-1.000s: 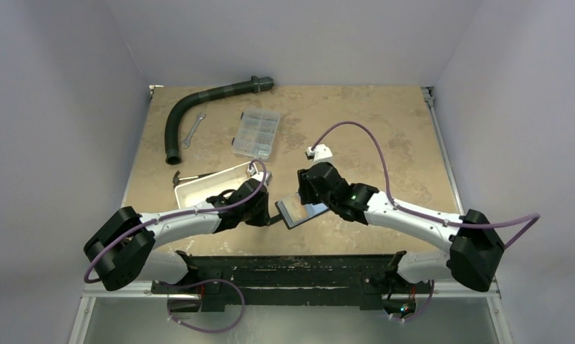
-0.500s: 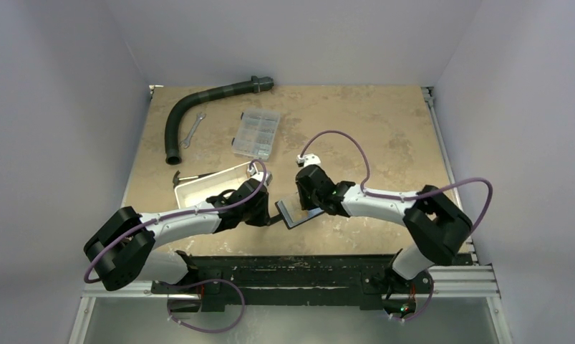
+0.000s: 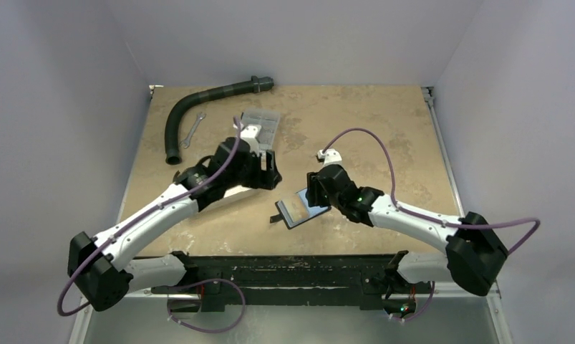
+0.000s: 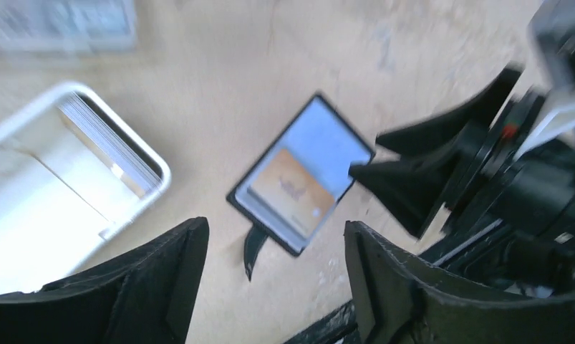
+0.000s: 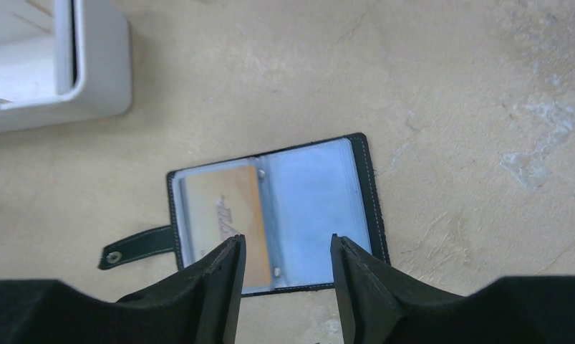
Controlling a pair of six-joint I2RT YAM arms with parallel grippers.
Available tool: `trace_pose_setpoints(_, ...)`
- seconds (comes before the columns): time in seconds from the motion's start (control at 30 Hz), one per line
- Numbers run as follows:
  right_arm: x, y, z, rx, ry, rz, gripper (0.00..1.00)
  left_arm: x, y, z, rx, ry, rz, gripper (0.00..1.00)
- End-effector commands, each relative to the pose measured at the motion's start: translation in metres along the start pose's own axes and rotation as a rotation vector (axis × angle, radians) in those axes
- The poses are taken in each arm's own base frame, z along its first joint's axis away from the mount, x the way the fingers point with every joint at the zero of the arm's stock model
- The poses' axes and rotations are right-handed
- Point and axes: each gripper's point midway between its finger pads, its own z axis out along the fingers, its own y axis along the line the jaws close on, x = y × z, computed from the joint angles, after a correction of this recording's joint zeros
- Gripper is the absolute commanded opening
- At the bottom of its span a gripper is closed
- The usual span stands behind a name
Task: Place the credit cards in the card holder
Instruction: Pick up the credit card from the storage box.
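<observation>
The card holder lies open flat on the table, black outside, bluish-grey sleeves inside, its strap sticking out to the left. An orange-yellow credit card sits in its left sleeve. My right gripper hovers open over the holder's near edge with nothing between its fingers. In the left wrist view the holder lies below and beyond my open, empty left gripper. Several silvery credit cards stand on edge in the white tray. From above, the left gripper is over the tray, left of the holder.
A clear compartment box lies behind the left wrist, partly hidden by it. A dark corrugated hose and a wrench lie at the back left. The white tray's corner is close to the holder's left.
My left gripper has let go of the holder, opened, and swung up and back over the tray. The right gripper dipped toward the holder and has drawn back, open.
</observation>
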Motion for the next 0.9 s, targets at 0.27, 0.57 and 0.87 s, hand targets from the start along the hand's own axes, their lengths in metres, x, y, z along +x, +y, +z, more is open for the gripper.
trace_pose_setpoints(0.27,-0.022,0.033,-0.031,-0.229,-0.118,0.072,0.57,-0.051,0.072,0.013,-0.276,-0.016,-0.171,1.00)
trace_pose_setpoints(0.57,-0.005,0.022,-0.036,-0.223,-0.113,0.102,0.57,-0.026,0.106,0.063,-0.420,0.014,-0.335,1.00)
trace_pose_setpoints(0.87,-0.013,0.012,-0.045,-0.191,-0.156,0.084,0.59,-0.006,0.103,0.087,-0.365,0.032,-0.412,1.00)
